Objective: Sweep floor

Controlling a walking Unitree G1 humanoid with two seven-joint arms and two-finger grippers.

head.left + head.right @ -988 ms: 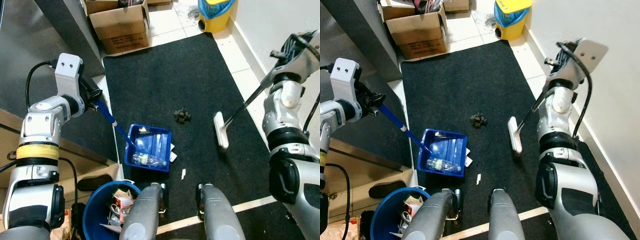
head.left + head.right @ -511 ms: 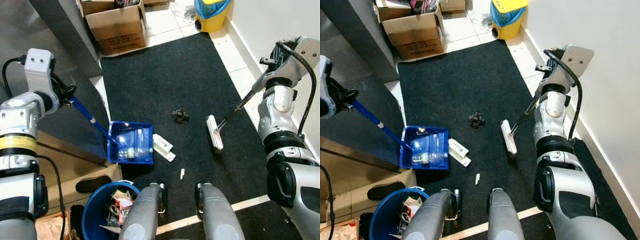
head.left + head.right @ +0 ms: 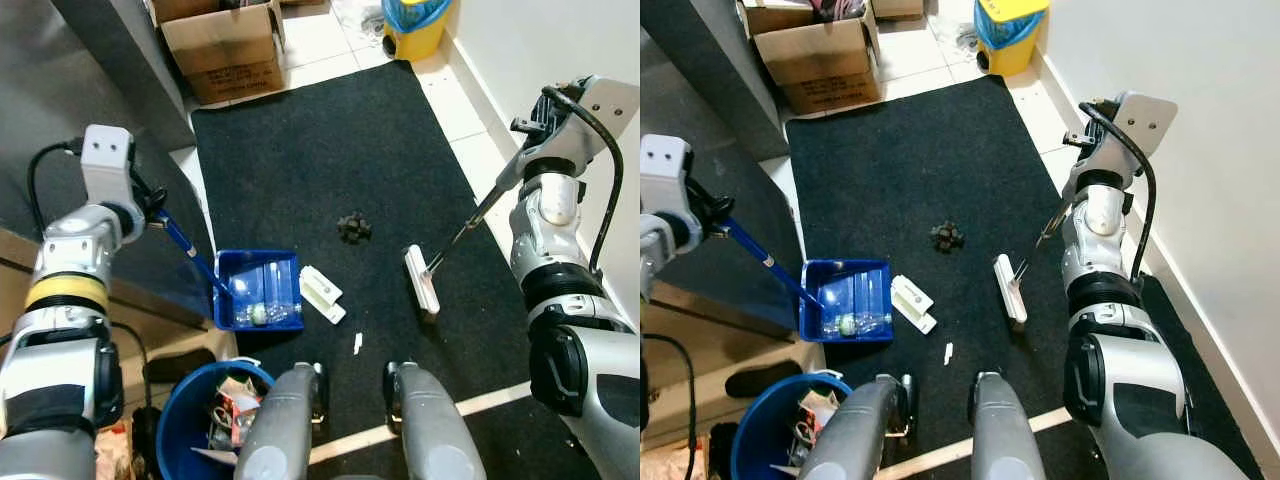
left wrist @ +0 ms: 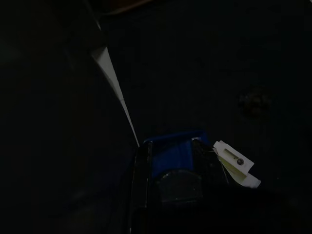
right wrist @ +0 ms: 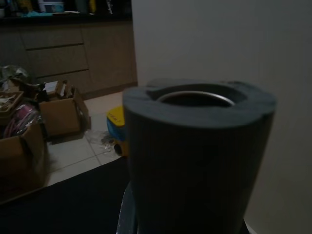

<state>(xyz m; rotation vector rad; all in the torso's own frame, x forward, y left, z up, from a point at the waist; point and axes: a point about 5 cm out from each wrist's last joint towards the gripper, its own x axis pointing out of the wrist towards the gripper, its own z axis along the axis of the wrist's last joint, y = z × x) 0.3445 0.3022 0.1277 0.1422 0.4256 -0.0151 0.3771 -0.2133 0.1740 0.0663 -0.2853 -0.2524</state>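
Left eye view: left hand (image 3: 150, 205) grips the blue dustpan (image 3: 258, 290) handle; right hand (image 3: 525, 150) probably clamps the broom (image 3: 421, 279) stick, hard to tell. White box (image 3: 322, 294) beside the pan looks light, should slide easily.

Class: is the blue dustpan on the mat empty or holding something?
Holding something: the blue dustpan contains a clear bottle and small scraps.

head views bright and sharp; wrist views dim

Home kitchen: wooden cabinets (image 5: 63, 53), tiled floor (image 3: 330, 35).
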